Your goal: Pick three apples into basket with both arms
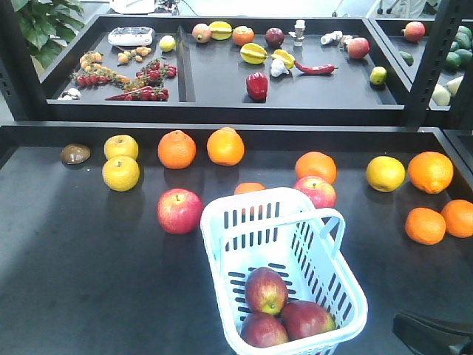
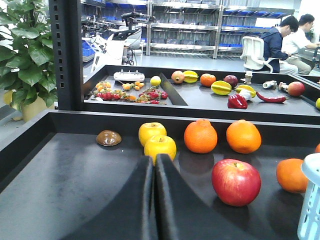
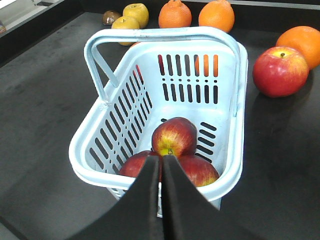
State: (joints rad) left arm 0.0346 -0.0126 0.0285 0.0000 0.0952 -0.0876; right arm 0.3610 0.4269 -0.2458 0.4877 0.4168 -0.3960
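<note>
Done: three apples (image 1: 284,310) lie in the basket (image 1: 222,229), lower centre.
Left: seemingly nothing.
Left gripper (image 2: 154,165): jaws pressed together, empty.
Right gripper (image 3: 161,165): jaws pressed together, empty.

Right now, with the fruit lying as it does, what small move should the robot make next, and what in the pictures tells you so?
Probably none beyond drawing back: three apples already lie in the basket. The right gripper hangs shut and empty just to the right of the basket, and the left gripper is shut on nothing. I would draw the right one back from the basket.
</note>
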